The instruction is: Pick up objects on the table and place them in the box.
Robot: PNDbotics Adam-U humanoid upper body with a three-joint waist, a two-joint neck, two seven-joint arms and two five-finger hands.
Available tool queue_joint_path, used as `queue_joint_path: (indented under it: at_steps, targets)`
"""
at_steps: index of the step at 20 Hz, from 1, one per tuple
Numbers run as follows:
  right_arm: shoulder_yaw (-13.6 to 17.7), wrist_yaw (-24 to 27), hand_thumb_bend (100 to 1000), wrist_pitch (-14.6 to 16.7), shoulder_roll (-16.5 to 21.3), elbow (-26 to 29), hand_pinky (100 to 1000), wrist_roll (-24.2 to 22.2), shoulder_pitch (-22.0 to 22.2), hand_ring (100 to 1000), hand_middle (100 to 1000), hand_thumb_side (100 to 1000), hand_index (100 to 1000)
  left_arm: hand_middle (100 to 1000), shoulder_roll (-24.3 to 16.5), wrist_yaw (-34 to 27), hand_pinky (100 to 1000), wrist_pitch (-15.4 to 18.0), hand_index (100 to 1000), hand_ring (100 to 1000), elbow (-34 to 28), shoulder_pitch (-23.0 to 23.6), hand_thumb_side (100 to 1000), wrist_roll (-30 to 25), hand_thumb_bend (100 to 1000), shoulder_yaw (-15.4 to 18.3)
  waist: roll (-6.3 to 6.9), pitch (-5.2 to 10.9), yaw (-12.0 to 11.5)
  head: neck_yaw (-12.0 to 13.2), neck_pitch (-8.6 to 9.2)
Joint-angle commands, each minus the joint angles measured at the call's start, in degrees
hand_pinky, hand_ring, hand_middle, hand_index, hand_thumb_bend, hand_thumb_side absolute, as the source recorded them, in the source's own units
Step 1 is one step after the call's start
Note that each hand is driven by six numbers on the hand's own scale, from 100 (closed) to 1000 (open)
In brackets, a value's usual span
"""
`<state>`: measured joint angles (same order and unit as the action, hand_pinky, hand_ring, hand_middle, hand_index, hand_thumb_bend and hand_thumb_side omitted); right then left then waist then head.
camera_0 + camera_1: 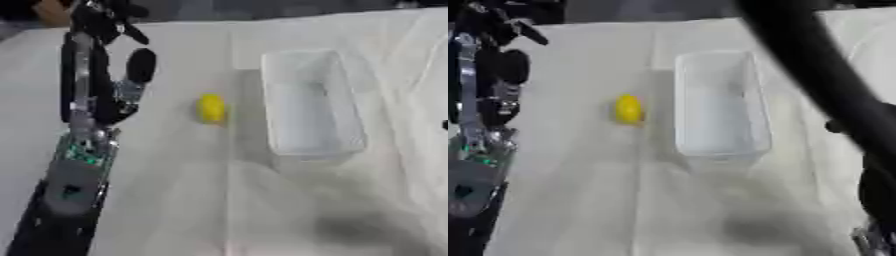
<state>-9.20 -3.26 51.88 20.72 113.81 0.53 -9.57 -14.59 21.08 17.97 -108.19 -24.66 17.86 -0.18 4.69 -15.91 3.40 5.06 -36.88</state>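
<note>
A small yellow object (210, 108) lies on the white cloth-covered table (175, 190), just left of a clear plastic box (311, 105), which looks empty. My left arm rises along the left side, and my left hand (109, 30) is held up near the table's far left corner, well away from the yellow object, fingers spread and holding nothing. In the right eye view my right arm (815, 65) crosses as a black bar from the top down to the right edge. A dark shape at the lower right may be my right hand (878, 192).
The cloth has a fold line running down the middle (229, 200). A soft shadow lies on the cloth near the front right (359, 230). Dark background shows beyond the far table edge.
</note>
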Motion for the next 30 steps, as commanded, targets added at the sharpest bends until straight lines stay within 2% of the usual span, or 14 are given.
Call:
queue_joint_path:
  at_steps: [1, 5, 8, 10, 11, 14, 15, 16, 17, 18, 20, 23, 26, 30]
  targets:
    - [0.22, 0.1, 332, 0.01, 0.24, 0.78, 694, 0.16, -0.23, 811, 869, 1000, 829, 738, -1.4, 0.11, 437, 0.54, 832, 665, -0.84, -0.58, 826, -0.13, 514, 0.46, -0.38, 0.79, -0.11, 0.39, 1.28]
    - [0.25, 0.21, 333, 0.02, 0.27, 0.78, 694, 0.18, -0.28, 810, 868, 1000, 829, 734, -1.42, 0.28, 430, 0.56, 826, 657, -0.81, -0.59, 826, -0.25, 514, 0.49, -0.41, 0.81, -0.1, -0.05, 1.07]
    - [0.26, 0.21, 335, -0.03, 0.24, 0.78, 694, 0.1, -0.25, 810, 868, 1000, 828, 709, -1.49, 0.67, 401, 0.21, 814, 623, -0.63, -0.56, 781, -0.61, 570, 0.55, -0.42, 0.79, -0.09, -0.08, 1.03]
    - [0.31, 0.2, 337, -0.12, 0.18, 0.78, 694, 0.07, -0.2, 810, 868, 1000, 827, 703, -1.55, 1.54, 392, -0.94, 811, 613, -0.33, -0.65, 770, -0.96, 576, 0.72, -0.4, 0.79, -0.03, -0.12, 0.95]
    - [0.33, 0.16, 344, -0.26, 0.1, 0.78, 694, 0.04, -0.11, 811, 869, 1000, 827, 688, -1.79, 2.4, 369, -2.01, 808, 589, 0.06, -0.9, 729, -1.45, 635, 0.87, -0.39, 0.8, 0.05, -0.32, 0.93]
    - [0.2, 0.0, 351, -0.68, -0.19, 0.78, 695, -0.25, 0.03, 812, 869, 1000, 827, 672, -3.42, 5.33, 348, -5.97, 792, 576, 2.34, -2.54, 726, -4.54, 667, 0.87, -0.44, 0.82, 0.14, -0.33, 0.76]
    - [0.14, 0.0, 350, -0.78, -0.23, 0.78, 695, -0.33, 0.05, 812, 869, 1000, 826, 656, -4.71, 6.01, 296, -7.45, 776, 559, 4.23, -3.47, 759, -6.46, 631, 0.5, -0.4, 0.86, 0.19, -0.08, 0.61]
    - [0.11, 0.03, 350, -0.86, -0.26, 0.78, 695, -0.38, 0.05, 812, 869, 1000, 826, 653, -6.05, 6.31, 290, -8.65, 774, 556, 6.37, -4.61, 765, -8.3, 623, 0.12, -0.38, 0.89, 0.26, 0.15, 0.52]
    - [0.08, 0.07, 351, -0.93, -0.28, 0.78, 695, -0.42, 0.04, 812, 870, 1000, 827, 632, -7.92, 6.25, 269, -9.59, 754, 540, 9.0, -5.98, 787, -9.85, 578, -0.54, -0.34, 0.91, 0.36, 0.38, 0.45]
    - [0.04, 0.12, 350, -0.97, -0.3, 0.78, 695, -0.47, 0.02, 812, 869, 1000, 826, 638, -9.23, 5.85, 272, -9.91, 760, 544, 11.43, -7.27, 784, -10.8, 587, -1.11, -0.36, 0.91, 0.42, 0.49, 0.42]
    - [-0.07, 0.15, 357, -1.07, -0.3, 0.78, 695, -0.66, 0.07, 812, 870, 1000, 827, 619, -12.57, 5.59, 280, -9.59, 743, 535, 16.5, -9.88, 784, -12.71, 573, -3.04, -0.26, 0.93, 0.55, 0.8, 0.2]
    - [-0.27, 0.17, 362, -1.21, -0.37, 0.78, 695, -1.04, 0.17, 813, 870, 1000, 826, 619, -16.35, 6.14, 288, -6.94, 748, 537, 25.07, -14.69, 787, -15.75, 565, -6.42, -0.17, 0.96, 0.71, 1.21, -0.23]
    - [-0.37, 0.25, 364, -1.34, -0.43, 0.78, 696, -1.3, 0.23, 813, 870, 1000, 827, 625, -17.42, 7.76, 299, -4.1, 756, 543, 31.76, -18.43, 790, -17.61, 561, -8.24, -0.12, 0.98, 0.78, 1.36, -0.55]
    - [-0.4, 0.49, 363, -1.45, -0.45, 0.78, 695, -1.43, 0.17, 813, 871, 1000, 830, 632, -17.45, 10.84, 317, -1.23, 759, 552, 37.33, -21.66, 792, -18.82, 555, -9.63, -0.06, 1.01, 0.92, 1.38, -0.84]
